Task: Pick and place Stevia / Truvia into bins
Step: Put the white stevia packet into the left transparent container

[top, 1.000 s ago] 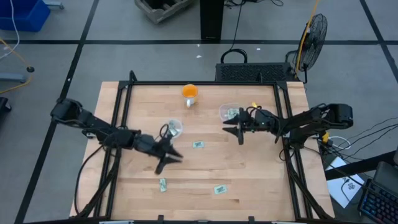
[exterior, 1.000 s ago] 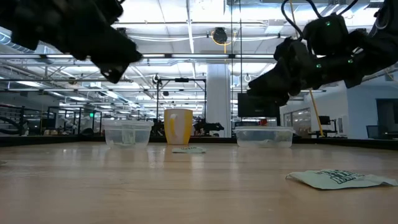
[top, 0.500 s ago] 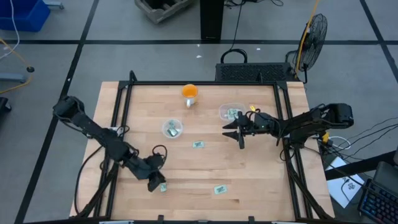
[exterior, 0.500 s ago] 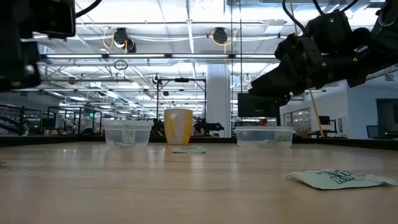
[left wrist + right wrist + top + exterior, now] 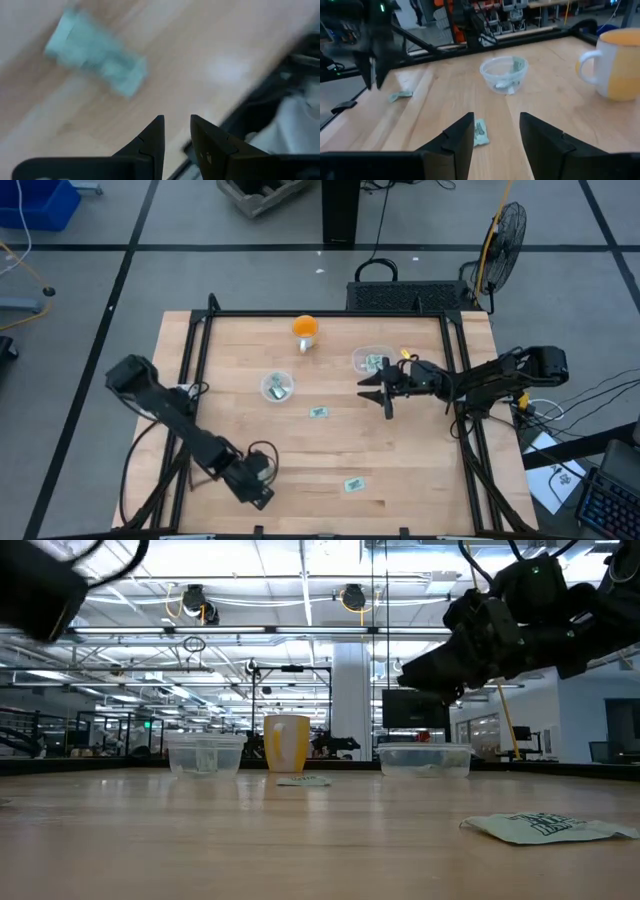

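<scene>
My left gripper (image 5: 260, 488) hangs over the table's near-left part, its fingers (image 5: 177, 131) slightly apart with nothing between them. A green-white sachet (image 5: 95, 52) lies flat on the wood just ahead of it. My right gripper (image 5: 380, 392) hovers open beside the rounded-rectangular bin (image 5: 372, 361), which holds sachets. The round cup (image 5: 277, 387) also has sachets inside. Loose sachets lie flat at mid-table (image 5: 318, 412) and near the near edge (image 5: 352, 484). In the right wrist view the open fingers (image 5: 495, 132) frame the mid-table sachet (image 5: 480, 132), with the round cup (image 5: 503, 74) beyond.
An orange mug (image 5: 305, 330) stands near the far edge, between the bins. A black frame rail (image 5: 190, 380) runs along the table's left side and another (image 5: 462, 380) along its right. Bare wood lies between the loose sachets.
My left gripper has swung from beside the round cup toward the table's near edge and now sits low over the sachet near the near-left corner. The right arm has kept still, and no sachet or bin has moved.
</scene>
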Controlling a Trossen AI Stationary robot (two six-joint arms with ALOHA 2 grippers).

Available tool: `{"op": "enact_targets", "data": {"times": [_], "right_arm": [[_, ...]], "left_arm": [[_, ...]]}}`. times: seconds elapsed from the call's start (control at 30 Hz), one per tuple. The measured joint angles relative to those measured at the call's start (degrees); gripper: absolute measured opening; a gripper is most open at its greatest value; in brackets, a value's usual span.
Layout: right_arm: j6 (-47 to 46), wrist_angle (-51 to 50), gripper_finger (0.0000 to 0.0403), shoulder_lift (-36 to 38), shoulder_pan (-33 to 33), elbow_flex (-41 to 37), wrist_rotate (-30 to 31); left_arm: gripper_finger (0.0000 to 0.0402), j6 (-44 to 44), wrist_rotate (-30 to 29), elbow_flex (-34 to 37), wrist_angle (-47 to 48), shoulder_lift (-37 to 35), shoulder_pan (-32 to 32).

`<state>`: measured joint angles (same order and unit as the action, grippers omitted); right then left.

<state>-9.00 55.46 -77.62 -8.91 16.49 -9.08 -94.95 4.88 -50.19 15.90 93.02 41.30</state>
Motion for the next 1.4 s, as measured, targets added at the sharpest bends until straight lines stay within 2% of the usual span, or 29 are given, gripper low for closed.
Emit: {"op": "enact_targets", "data": {"times": [0.1, 0.23, 0.87, 1.17, 1.4], "right_arm": [[1.82, 1.85, 0.0149, 0.00, 0.00, 0.00, 0.02], [2.84, 4.11, 0.0150, 0.00, 0.00, 0.00, 0.02], [2.65, 6.72, 0.0146, 0.00, 0.00, 0.00, 0.04], [2.56, 6.36, 0.0144, 0.00, 0.02, 0.00, 0.02], [-0.92, 5.39, 0.0144, 0.00, 0.02, 0.00, 0.02]], "left_arm": [[0.0097, -3.82, 2.21, -0.84, -0.36, 3.99, -0.07], [0.0097, -4.16, 0.89, -0.94, -0.41, 6.32, -0.18], [0.0097, -2.63, -7.84, -1.01, 3.85, 5.79, 3.89], [0.0097, -2.63, -9.86, -0.83, 5.49, 4.54, 5.84], [0.0097, -3.98, -11.26, -0.88, 8.35, 4.52, 5.80]]}}
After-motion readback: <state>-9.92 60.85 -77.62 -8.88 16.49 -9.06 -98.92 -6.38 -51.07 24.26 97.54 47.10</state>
